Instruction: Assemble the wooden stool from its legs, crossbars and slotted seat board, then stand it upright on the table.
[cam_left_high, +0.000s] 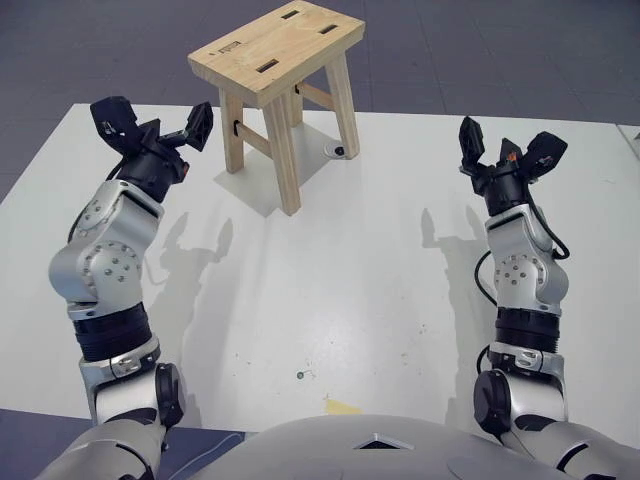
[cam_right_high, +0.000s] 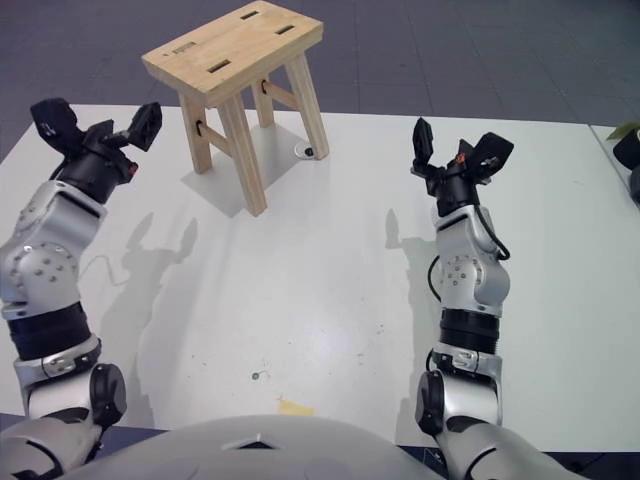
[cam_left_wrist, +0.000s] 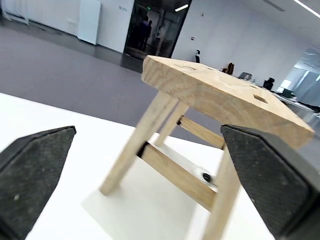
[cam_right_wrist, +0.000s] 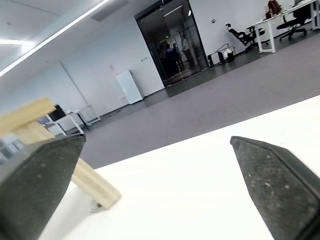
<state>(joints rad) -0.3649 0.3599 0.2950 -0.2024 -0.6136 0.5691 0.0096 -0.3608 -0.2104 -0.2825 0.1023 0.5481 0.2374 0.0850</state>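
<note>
The wooden stool (cam_left_high: 277, 60) stands upright on its legs at the far middle of the white table (cam_left_high: 340, 300), its slotted seat board on top and crossbars between the legs. My left gripper (cam_left_high: 155, 122) is open, raised to the left of the stool and apart from it. In the left wrist view the stool (cam_left_wrist: 220, 95) fills the gap between the two dark pads (cam_left_wrist: 35, 170). On the right side of the table my right gripper (cam_left_high: 505, 150) is open and holds nothing; in the right wrist view a stool leg (cam_right_wrist: 95, 185) shows past one fingertip.
A small black-and-white piece (cam_left_high: 338, 151) lies on the table by the stool's far right leg. A bit of yellow tape (cam_left_high: 343, 406) sits near the table's front edge. Dark floor lies beyond the table's far edge.
</note>
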